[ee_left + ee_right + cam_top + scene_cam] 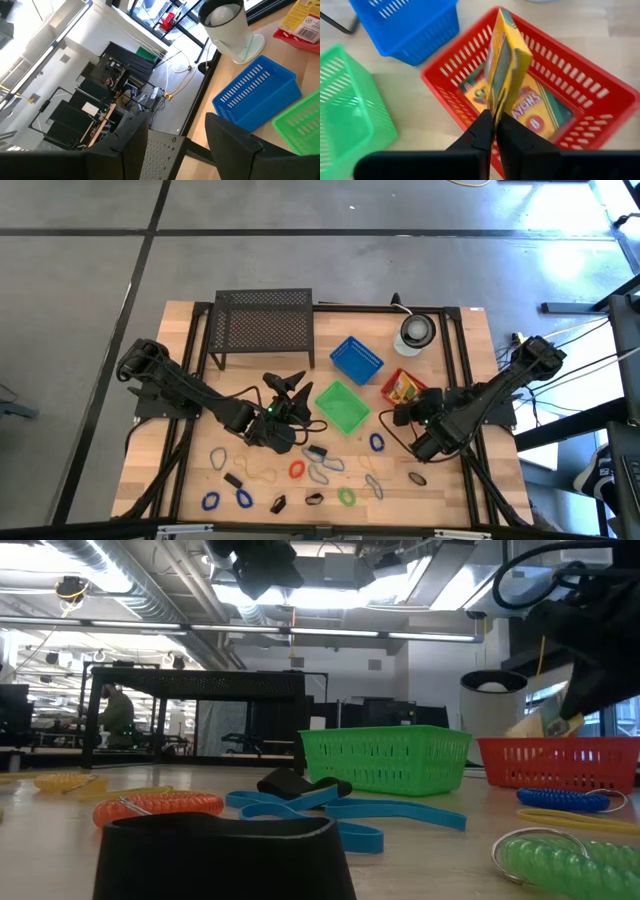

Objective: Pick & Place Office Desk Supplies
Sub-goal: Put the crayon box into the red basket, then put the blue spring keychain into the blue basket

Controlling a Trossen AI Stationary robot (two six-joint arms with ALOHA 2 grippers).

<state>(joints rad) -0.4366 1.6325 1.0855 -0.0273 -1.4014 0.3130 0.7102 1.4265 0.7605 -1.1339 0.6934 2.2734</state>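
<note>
Between the nearly closed jaws of the right gripper [495,131], a yellow crayon box [506,65] is pinched over the red basket [592,97], where another box [540,107] lies. Left gripper [177,137] is held open, empty. Coils [297,469] and clips [279,503] remain unsorted.

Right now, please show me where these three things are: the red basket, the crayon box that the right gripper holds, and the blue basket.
red basket [600,107]: right wrist view, on its side wall.
crayon box [507,60]: right wrist view, on its yellow edge.
blue basket [356,360]: high view, on its middle.
</note>
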